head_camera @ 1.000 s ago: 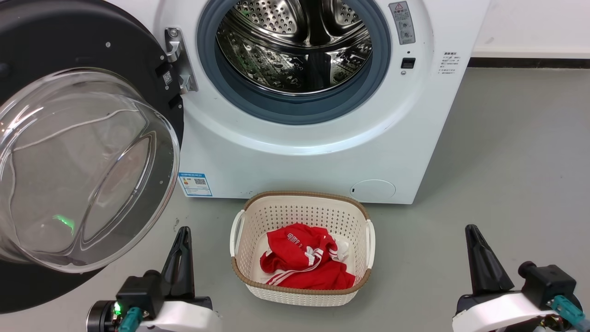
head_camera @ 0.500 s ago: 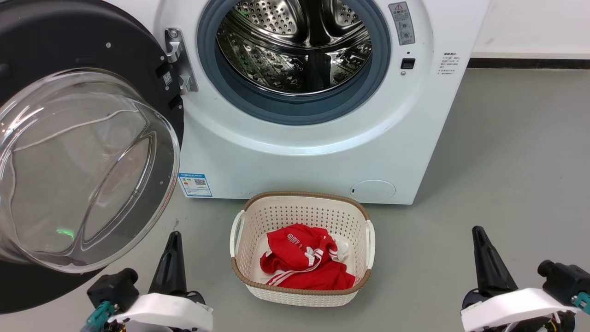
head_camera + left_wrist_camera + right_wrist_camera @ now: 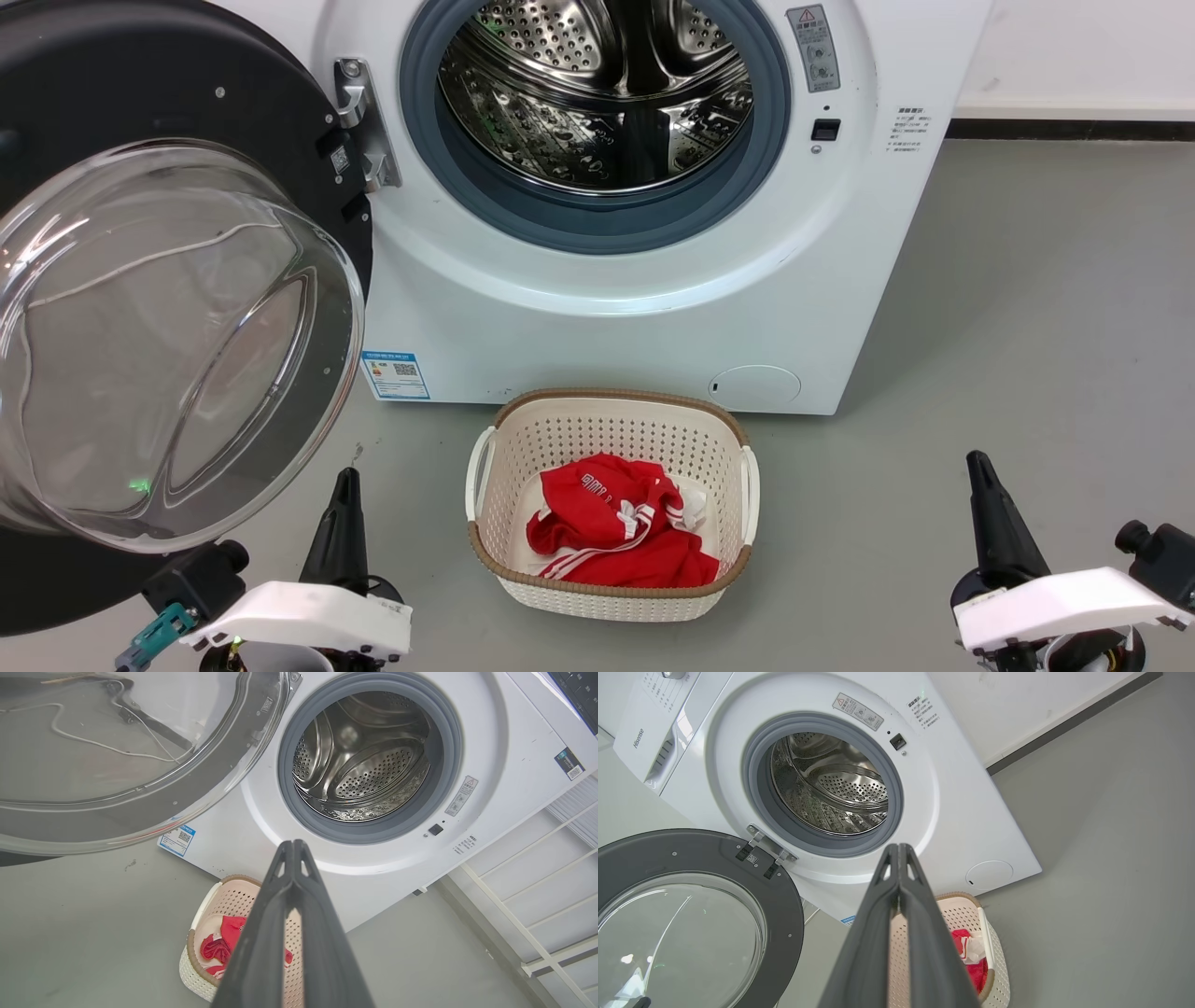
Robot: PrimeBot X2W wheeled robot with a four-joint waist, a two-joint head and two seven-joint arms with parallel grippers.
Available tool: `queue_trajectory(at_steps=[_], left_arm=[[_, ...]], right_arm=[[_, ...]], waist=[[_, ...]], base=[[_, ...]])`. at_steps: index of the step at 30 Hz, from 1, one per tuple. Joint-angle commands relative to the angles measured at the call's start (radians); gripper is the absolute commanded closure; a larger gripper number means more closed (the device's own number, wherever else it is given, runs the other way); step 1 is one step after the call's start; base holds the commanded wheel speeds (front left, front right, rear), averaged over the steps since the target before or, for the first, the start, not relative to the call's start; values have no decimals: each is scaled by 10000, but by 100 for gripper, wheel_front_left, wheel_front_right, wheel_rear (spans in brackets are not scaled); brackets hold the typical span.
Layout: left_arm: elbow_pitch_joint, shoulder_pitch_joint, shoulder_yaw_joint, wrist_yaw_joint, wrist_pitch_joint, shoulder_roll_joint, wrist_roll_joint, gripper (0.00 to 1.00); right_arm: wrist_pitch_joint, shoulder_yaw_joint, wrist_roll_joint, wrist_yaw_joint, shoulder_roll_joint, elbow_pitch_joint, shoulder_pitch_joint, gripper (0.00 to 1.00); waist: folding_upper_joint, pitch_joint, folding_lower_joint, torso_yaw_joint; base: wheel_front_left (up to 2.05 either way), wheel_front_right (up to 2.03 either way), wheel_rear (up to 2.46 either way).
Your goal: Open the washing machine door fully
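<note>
**Washing machine door**: noted at far left, swung out well clear of the opening. Its inner face is turned toward the head camera and its clear glass bowl bulges forward. It is carried by the metal hinge on the left edge of the machine front, which is why it hangs beside the cabinet and not across it. The swing is judged at or near its limit, so the task is taken as done or all but done. The exact angle cannot be read.

**Left gripper**: held low over the floor, just beside the door's lower rim but apart from it. The fingers are pressed together, tips meeting in the left wrist view, and nothing is held. This is judged a parked posture, since contact with the door is not needed at this opening.

**Drum**: exposed inside the grey rubber ring. No load is seen in the visible part.

**Basket**: set on the floor directly before the washing machine, below the opening and between the two grippers. A red garment lies in it. The placement is judged convenient for loading. A small round flap is seen flush at the lower right of the front panel.

**Right gripper**: held low at far right, well apart from machine and basket. The fingers are closed on each other and empty.
</note>
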Motion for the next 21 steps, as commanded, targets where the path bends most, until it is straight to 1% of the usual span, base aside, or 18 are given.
queue_trajectory(at_steps=[1,21], left_arm=[[-70,-306,69,-41,52,65,-300,100],[253,-535,360,-325,700,88,-3064,100]], right_arm=[[45,-36,317,1,-81,-84,-319,100],[624,-202,3006,0,-120,160,-531,100]], waist=[[0,-1,0,0],[0,-24,0,-5]], base=[[0,0,0],[0,0,0]])
